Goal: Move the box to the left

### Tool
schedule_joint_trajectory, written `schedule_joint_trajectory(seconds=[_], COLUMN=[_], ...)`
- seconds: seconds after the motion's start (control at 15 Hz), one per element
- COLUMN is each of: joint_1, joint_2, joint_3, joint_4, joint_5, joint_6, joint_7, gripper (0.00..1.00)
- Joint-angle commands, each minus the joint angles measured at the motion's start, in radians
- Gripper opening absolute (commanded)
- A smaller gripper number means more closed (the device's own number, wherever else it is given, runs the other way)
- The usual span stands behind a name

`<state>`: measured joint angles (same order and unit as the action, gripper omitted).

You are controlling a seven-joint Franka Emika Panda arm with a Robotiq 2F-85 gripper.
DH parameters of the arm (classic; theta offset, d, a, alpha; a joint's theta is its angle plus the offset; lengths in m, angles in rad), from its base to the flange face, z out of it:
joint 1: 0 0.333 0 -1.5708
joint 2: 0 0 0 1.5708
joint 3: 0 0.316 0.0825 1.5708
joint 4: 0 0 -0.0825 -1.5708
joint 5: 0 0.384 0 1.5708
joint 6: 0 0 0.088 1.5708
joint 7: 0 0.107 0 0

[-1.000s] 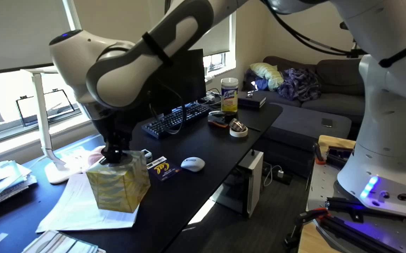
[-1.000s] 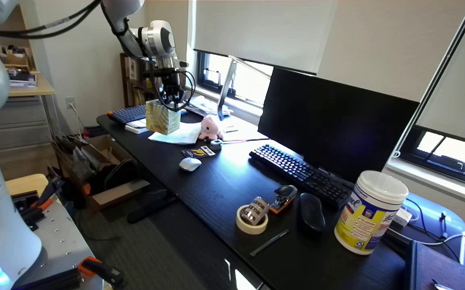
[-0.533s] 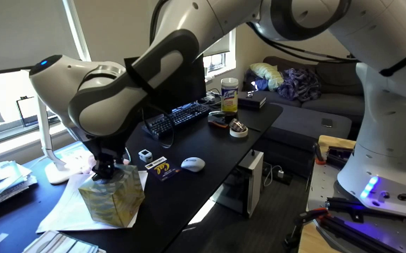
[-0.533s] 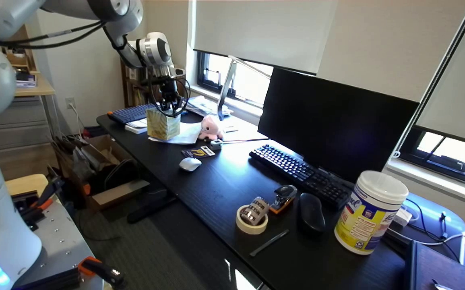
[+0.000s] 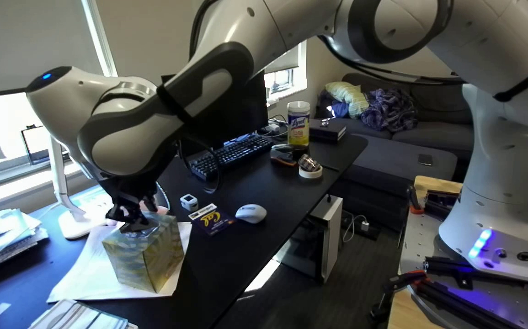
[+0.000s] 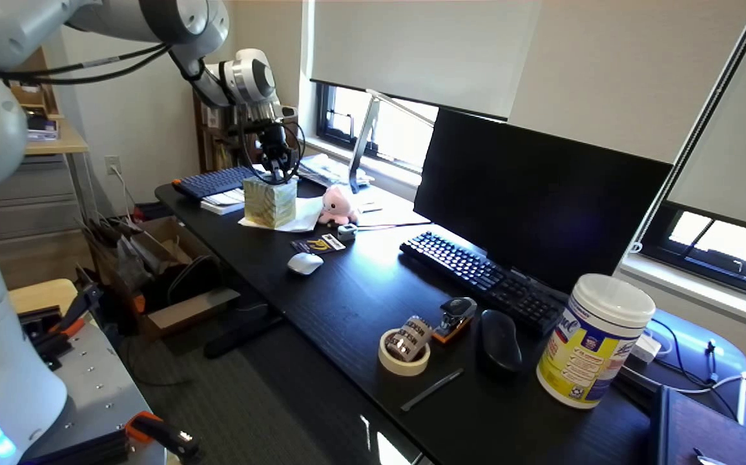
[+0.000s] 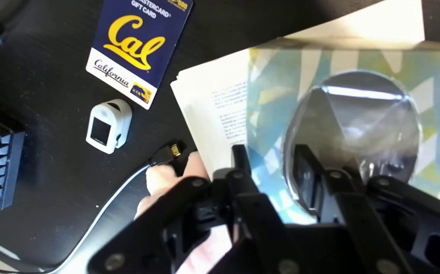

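Note:
The tan-and-olive patterned box (image 5: 147, 262) stands upright on white papers near the desk's edge; it also shows in an exterior view (image 6: 270, 203). In the wrist view its patterned top (image 7: 273, 82) has a round opening covered by clear film. My gripper (image 5: 132, 219) is right at the top of the box, pointing down; an exterior view shows it (image 6: 276, 169) there too. In the wrist view the fingers (image 7: 273, 154) are apart, with the box's top rim between them and touching neither visibly. One finger is beside the box's edge, the other at the opening. Fingertip depth is unclear.
White papers (image 5: 78, 276) lie under the box. A pink plush (image 6: 337, 205), a white clip device (image 5: 189, 202), a Cal card (image 5: 212, 219) and a white mouse (image 5: 251, 213) are near it. A lamp (image 5: 57, 171) stands behind. Booklets (image 5: 81, 317) lie at the desk's front.
The box, earlier held by my gripper above the papers, has come down onto them. The fingers have since parted, and the box has turned slightly. The arm has lowered.

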<state>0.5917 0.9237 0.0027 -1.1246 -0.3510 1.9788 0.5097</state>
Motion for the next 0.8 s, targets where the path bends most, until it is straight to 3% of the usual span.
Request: schedule_joint_trajectory(seconds=[0.0, 0.33, 0.73], joint_1=[-0.003, -0.006, -0.054], joint_2=[-0.109, -0.265, -0.559], joint_3=[0.003, 0.008, 0.003], joint_4=[-0.06, -0.135, -0.368], joint_5=[0.007, -0.004, 0.042], joint_6=[-0.02, -0.037, -0.147], joint_7=[0.002, -0.052, -0.106], gripper=[0.67, 0.98, 1.0])
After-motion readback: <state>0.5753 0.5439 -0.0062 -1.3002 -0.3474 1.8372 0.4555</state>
